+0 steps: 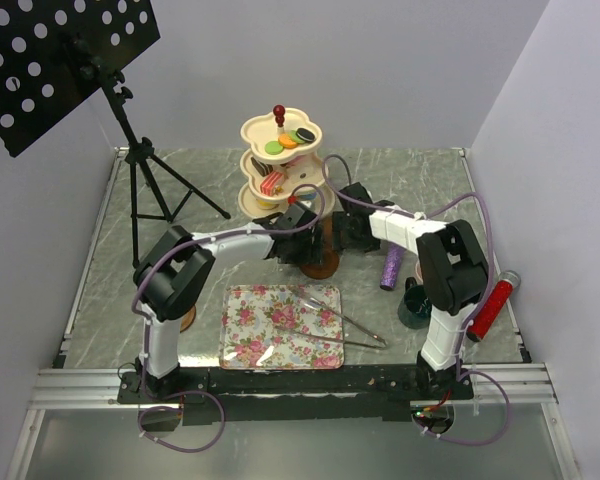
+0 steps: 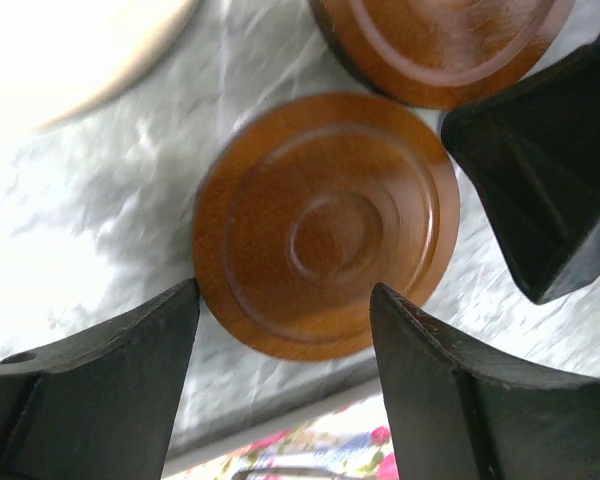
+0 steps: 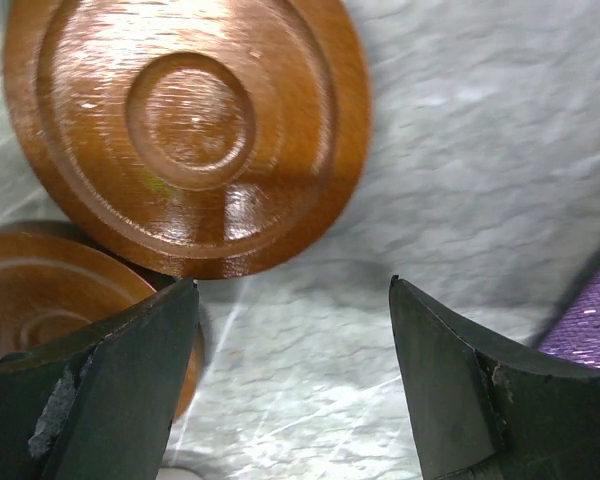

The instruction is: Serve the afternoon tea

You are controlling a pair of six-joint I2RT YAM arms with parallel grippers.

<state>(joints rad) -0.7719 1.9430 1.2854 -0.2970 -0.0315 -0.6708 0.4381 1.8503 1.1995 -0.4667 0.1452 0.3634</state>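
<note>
On marble table, round brown ringed saucer.

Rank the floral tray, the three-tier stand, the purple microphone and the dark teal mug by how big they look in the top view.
1. floral tray
2. three-tier stand
3. purple microphone and dark teal mug: these look about alike, and the right arm hides part of the mug, so I leave them unranked.
</note>
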